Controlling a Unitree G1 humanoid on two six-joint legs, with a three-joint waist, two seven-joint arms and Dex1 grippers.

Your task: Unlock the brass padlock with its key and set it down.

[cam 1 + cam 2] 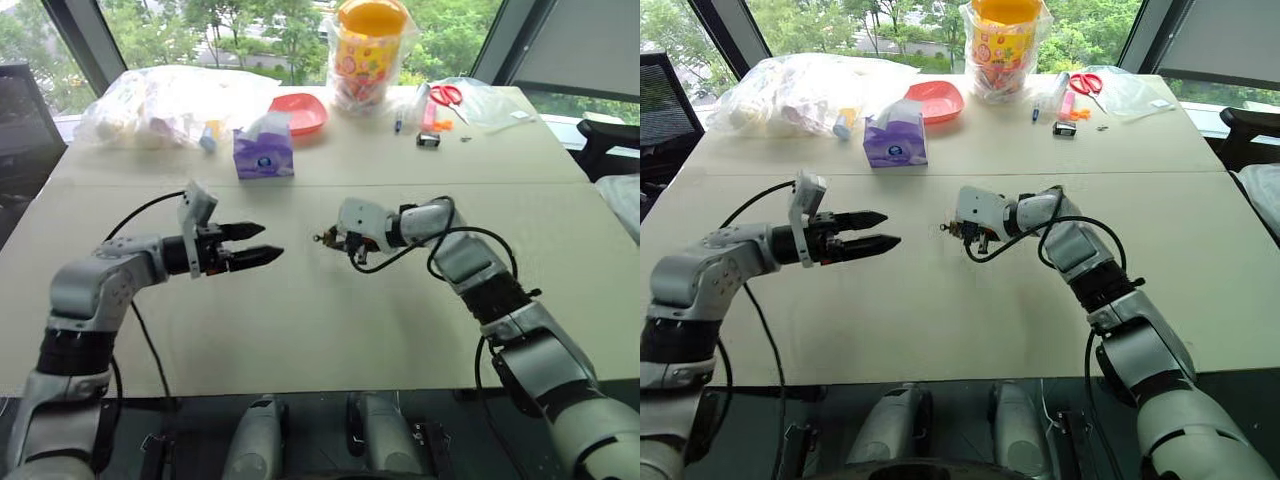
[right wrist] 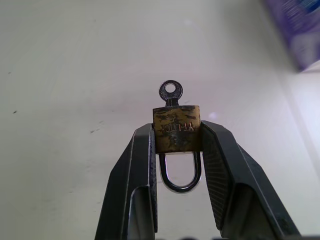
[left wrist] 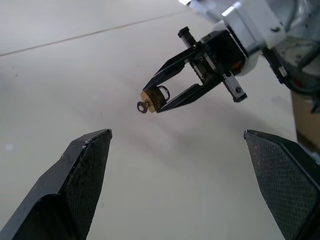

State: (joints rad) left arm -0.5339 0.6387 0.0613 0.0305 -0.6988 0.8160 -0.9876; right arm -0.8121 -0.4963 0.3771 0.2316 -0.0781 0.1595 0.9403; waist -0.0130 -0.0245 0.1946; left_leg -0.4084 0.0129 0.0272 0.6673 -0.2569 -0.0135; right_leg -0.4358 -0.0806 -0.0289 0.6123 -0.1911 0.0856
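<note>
Brass padlock (image 2: pixel 177 128) key-end outward, shackle inward

Both eye views are looking forward and down from the head over the table (image 1: pixel 300 320), sharing nearly the same scene. The left wrist view is looking along its own open fingers (image 3: pixel 75 175) toward the right gripper (image 3: pixel 159 102) a little way off. The right wrist view is sitting very close on the brass padlock (image 2: pixel 177 129) and its key (image 2: pixel 171 92).
</note>
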